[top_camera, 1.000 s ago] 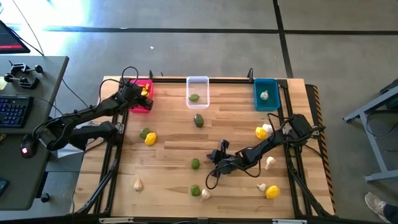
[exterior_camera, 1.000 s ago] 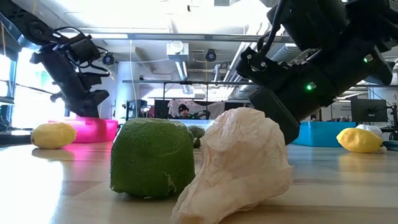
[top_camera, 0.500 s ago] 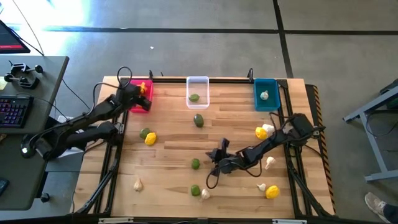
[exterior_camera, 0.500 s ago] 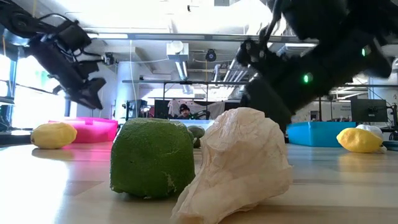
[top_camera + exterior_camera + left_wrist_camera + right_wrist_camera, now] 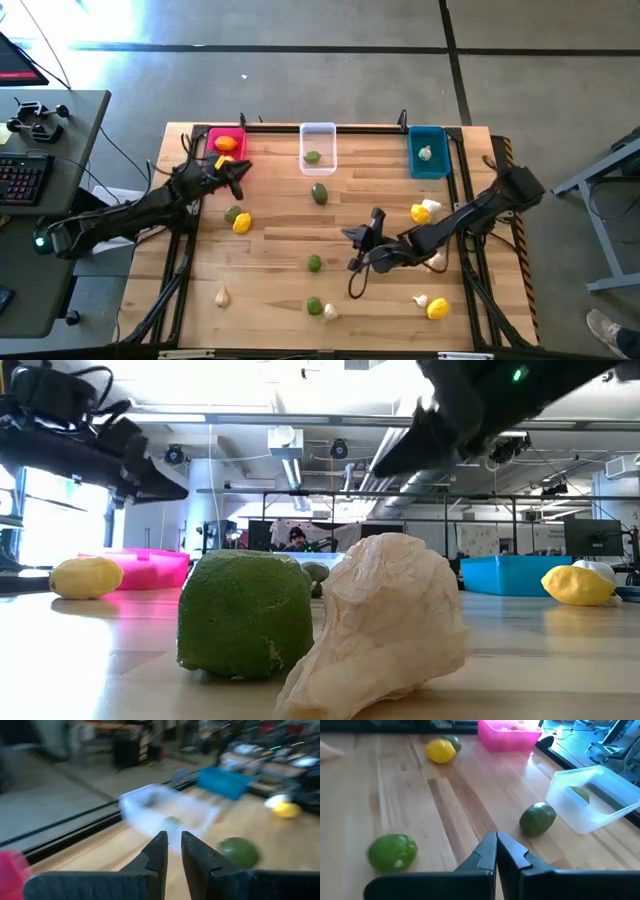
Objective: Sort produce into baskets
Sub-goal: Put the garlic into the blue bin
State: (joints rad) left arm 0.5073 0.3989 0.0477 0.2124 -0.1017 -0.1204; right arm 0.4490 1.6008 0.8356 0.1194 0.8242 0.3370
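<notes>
The pink-red basket point(image 5: 226, 132) holds an orange fruit point(image 5: 226, 143). The clear basket point(image 5: 319, 133) holds a green piece point(image 5: 313, 157), and the teal basket point(image 5: 428, 165) holds a garlic bulb point(image 5: 426, 153). Yellow, green and whitish produce lies loose on the table, among it a green piece point(image 5: 319, 193) and a yellow one point(image 5: 242, 224). My left gripper point(image 5: 240, 169) hangs just near of the pink basket, pointing level toward the clear basket point(image 5: 165, 810), with a narrow gap and nothing in it. My right gripper point(image 5: 360, 238) hangs mid-table, shut and empty point(image 5: 496, 840).
A green piece point(image 5: 245, 615) and a garlic bulb point(image 5: 385, 625) lie at the near edge by the low camera. Another green piece point(image 5: 314, 263) sits just near of the right gripper. More garlic and yellow fruit point(image 5: 438, 309) lie on the right half. A black rail runs behind the baskets.
My left gripper has drawn back from over the pink basket toward the table's near side, tipped from pointing down to level, and its fingers have come nearly together. My right gripper has risen from the table, staying shut. No produce on the table has moved.
</notes>
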